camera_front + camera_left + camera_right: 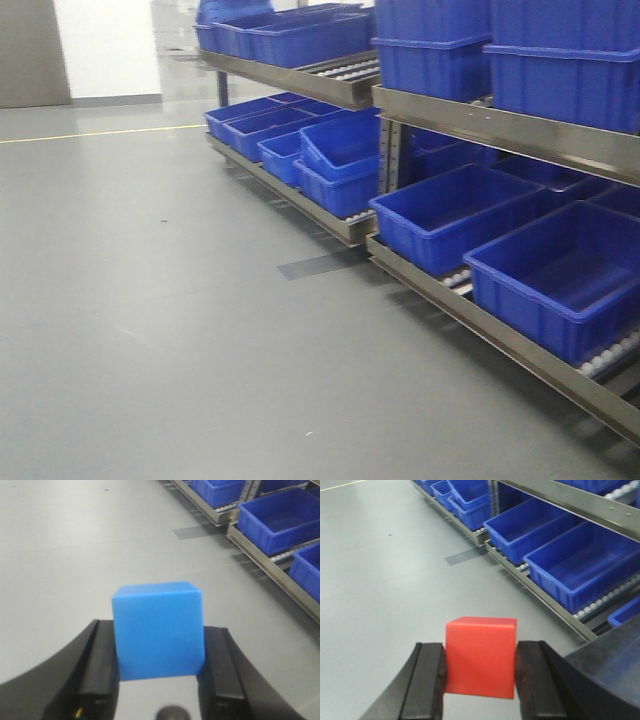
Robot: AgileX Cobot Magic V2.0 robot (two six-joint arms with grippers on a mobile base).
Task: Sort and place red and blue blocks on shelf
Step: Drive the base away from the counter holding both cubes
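Left gripper (159,672) clamps the blue block (158,630) between its fingers; right gripper (479,677) clamps the red block (480,657), shelf (555,605) right.

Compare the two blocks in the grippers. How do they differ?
Colour and holder differ: the blue block sits in the left gripper, the red block in the right gripper. Shared: both are plain sharp-edged cubes, pinched on opposite sides above the grey floor.

The shelf (480,120) runs off at three o'clock; the left gripper (159,627) and right gripper (480,646), cut off at six, cover the blue block's (157,640) and red block's (480,662) sides.
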